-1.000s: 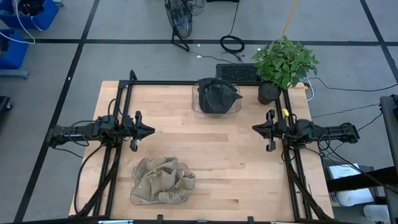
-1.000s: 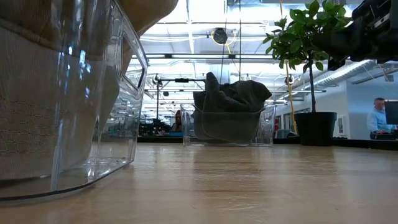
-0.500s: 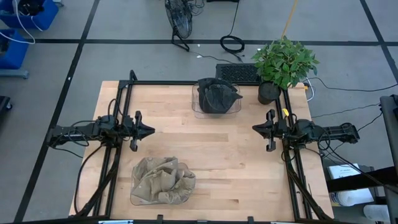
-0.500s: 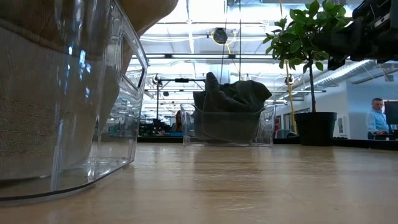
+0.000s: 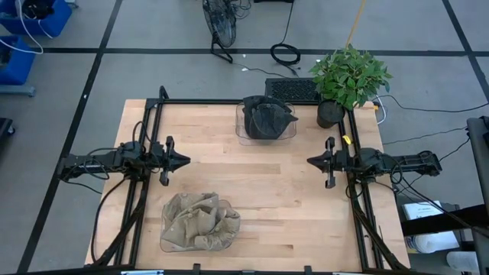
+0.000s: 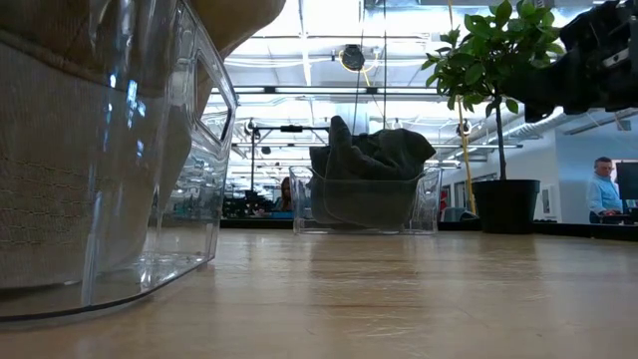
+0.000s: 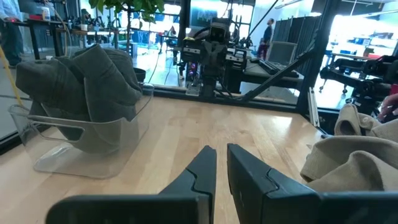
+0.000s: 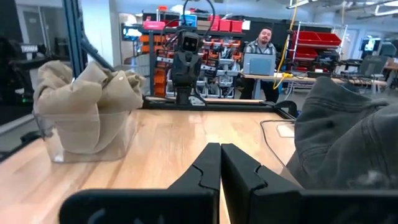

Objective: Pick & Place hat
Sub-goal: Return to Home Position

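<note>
Near edge of the bench [image 5: 260, 183], left of middle: a clear bin [image 5: 163, 243] stands just inside the edge. It is filled by a crumpled brown cap [image 5: 200, 221], whose folds rise above the rim. In the low view this bin's wall [image 6: 150, 150] fills the left side, with tan cloth pressed against the inside.

Mid-bench, left edge: the left arm lies level and reaches in from the frame. The left pincer [image 5: 186, 161] points toward the middle, above bare wood and well apart from both bins. In the left wrist view its fingers [image 7: 202, 168] are drawn together with only a thin slit between them. They grip nothing.

Mid-bench, right edge: the right arm mirrors it. The right pincer [image 5: 309, 160] faces the left one across open wood. In the right wrist view the fingers [image 8: 208, 162] are pressed side by side, closed and empty. In the low view the arm shows as a dark mass at upper right.

Far edge, about the middle: a second clear bin [image 5: 241, 136] holds a dark gray cap [image 5: 267, 118], heaped up and standing above the rim. The low view shows the same cap [image 6: 371, 155] mounded over the bin's front wall.

Far right corner: a potted plant [image 5: 348, 76] in a dark pot, just beside the frame post and near the far bin but apart from it.

Beyond the bench: a fan [image 5: 219, 27] stands on the floor. A person [image 6: 603, 189] is in the room at the right of the low view.
</note>
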You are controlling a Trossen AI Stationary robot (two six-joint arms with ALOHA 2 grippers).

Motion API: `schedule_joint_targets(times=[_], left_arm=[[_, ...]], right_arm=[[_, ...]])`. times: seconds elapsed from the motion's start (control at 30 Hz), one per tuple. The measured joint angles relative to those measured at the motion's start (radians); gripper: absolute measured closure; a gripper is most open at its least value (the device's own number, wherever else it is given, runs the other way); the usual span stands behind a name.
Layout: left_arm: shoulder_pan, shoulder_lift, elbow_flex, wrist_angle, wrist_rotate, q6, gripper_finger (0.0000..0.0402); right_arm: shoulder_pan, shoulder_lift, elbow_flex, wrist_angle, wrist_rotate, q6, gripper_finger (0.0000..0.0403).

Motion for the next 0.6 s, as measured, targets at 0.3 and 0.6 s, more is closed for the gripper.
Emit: schedule_joint_targets(times=[0.3,0.6], left_arm=[[0.0,0.0,0.0,0.0,0.0,0.0,0.0355],[0.0,0.0,0.0,0.0,0.0,0.001,0.0355]], right_arm=[[0.0,0.0,0.0,0.007,0.0,-0.032,0.0403],[0.0,0.0,0.0,0.058,0.004,-0.031,0.0403]])
